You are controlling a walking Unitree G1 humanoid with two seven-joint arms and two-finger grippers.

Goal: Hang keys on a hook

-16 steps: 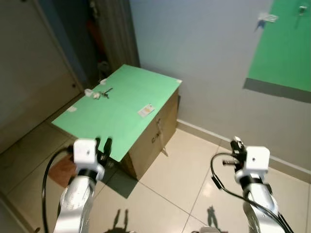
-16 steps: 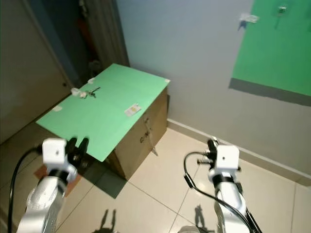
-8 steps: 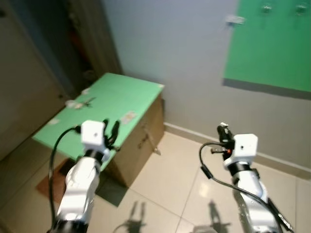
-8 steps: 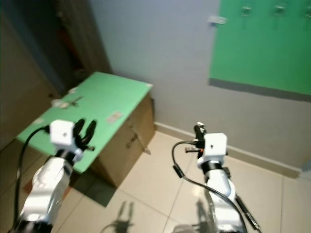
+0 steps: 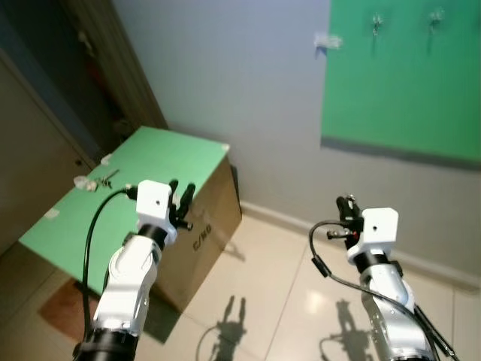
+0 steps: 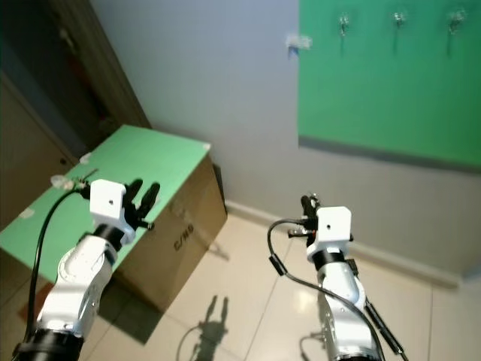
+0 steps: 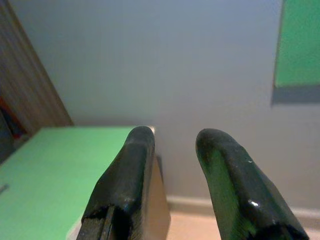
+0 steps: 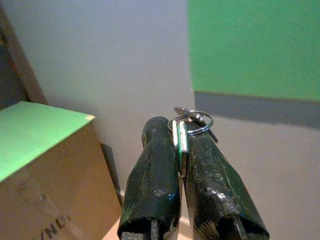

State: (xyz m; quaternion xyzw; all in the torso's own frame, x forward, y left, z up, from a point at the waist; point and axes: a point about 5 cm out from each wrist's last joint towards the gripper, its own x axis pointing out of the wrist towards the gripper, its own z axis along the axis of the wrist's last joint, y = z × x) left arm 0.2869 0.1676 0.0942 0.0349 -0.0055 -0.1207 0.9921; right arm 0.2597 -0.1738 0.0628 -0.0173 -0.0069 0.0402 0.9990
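The right gripper (image 8: 181,150) is clamped on the keys (image 8: 181,140); the key ring projects beyond its fingertips, held mid-air before the wall. The left gripper (image 7: 172,145) is parted and holds nothing, beside the green surface (image 5: 113,188). Since 1.0 s ago the camera has turned, bringing the hooks (image 6: 344,22) on the green wall panel (image 6: 391,83) into view.

Silver keys (image 8: 186,131) on a ring, upright, below 3 wall hooks (image 6: 344,22).

Small items (image 5: 94,181) on box top blurred; key blade (image 8: 179,150) hidden between claw fingers.
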